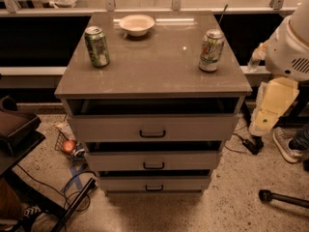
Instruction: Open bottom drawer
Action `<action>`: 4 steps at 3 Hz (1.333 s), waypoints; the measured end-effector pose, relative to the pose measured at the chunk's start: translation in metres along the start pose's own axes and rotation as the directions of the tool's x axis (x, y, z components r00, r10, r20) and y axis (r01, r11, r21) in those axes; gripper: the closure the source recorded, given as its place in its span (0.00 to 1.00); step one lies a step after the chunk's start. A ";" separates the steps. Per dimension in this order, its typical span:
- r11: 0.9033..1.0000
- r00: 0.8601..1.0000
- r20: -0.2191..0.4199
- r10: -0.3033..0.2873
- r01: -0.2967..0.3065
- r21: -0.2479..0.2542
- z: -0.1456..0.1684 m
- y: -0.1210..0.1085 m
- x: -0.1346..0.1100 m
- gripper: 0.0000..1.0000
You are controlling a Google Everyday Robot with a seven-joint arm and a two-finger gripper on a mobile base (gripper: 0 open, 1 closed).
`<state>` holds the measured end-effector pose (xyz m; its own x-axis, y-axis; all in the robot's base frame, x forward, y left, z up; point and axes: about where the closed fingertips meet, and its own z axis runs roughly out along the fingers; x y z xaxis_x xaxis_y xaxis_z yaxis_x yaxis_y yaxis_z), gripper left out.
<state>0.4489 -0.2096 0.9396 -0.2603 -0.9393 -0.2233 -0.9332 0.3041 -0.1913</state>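
Note:
The bottom drawer [154, 183] is the lowest of the cabinet's three pale grey-beige fronts, just above the floor. It has a small black bar handle [154, 188], and a thin dark gap shows above its front. My gripper [270, 111] hangs as a pale yellow piece under the white arm housing [289, 42]. It is right of the cabinet higher than the cabinet top, well above the bottom drawer and touching nothing.
On the cabinet top [154, 66] stand a green can, a mostly silver can and a white bowl [137, 24]. A dark chair [17, 129], cables and a basket [67, 146] lie at the left. At the right are a shoe [286, 145] and a black pole [285, 198].

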 end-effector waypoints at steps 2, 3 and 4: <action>1.000 1.000 0.023 0.015 -0.015 0.000 0.018 -0.002 -0.001 0.00; 0.994 0.986 0.153 0.072 -0.058 -0.096 0.103 0.032 0.023 0.00; 0.985 0.956 0.262 0.134 -0.099 -0.143 0.172 0.075 0.061 0.00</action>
<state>0.4059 -0.2165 0.7472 -0.3093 -0.8155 -0.4891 -0.9286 0.3699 -0.0295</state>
